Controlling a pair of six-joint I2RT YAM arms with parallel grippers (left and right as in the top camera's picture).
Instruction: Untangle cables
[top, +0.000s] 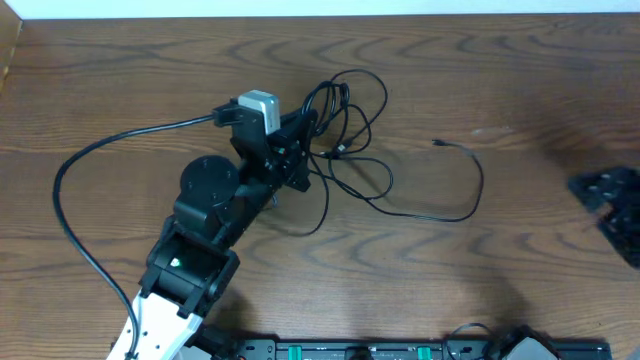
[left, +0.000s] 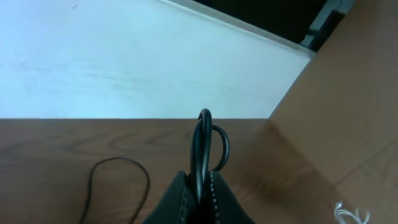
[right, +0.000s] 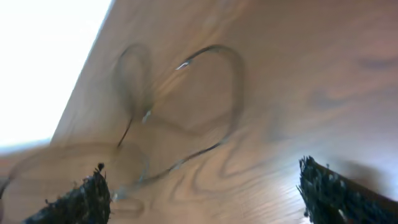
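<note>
The cables (top: 345, 110) lie as a tangle of thin black loops on the wooden table, just right of my left arm. One long strand (top: 470, 195) curves out to the right and ends in a small plug (top: 438, 143). My left gripper (top: 300, 155) is in the tangle's left side. In the left wrist view it (left: 200, 182) is shut on upright black cable loops (left: 203, 140). My right gripper (right: 205, 186) stands wide open above bare wood, nothing between its fingers (right: 87, 199). It is far from the tangle, at the table's right edge.
A thick black arm wire (top: 100, 150) arcs across the left of the table. Another thin black loop (left: 118, 159) lies left of the left gripper. A white cord (left: 351, 213) shows at the lower right of the left wrist view. A blurred cable loop (right: 235, 81) lies ahead of the right gripper.
</note>
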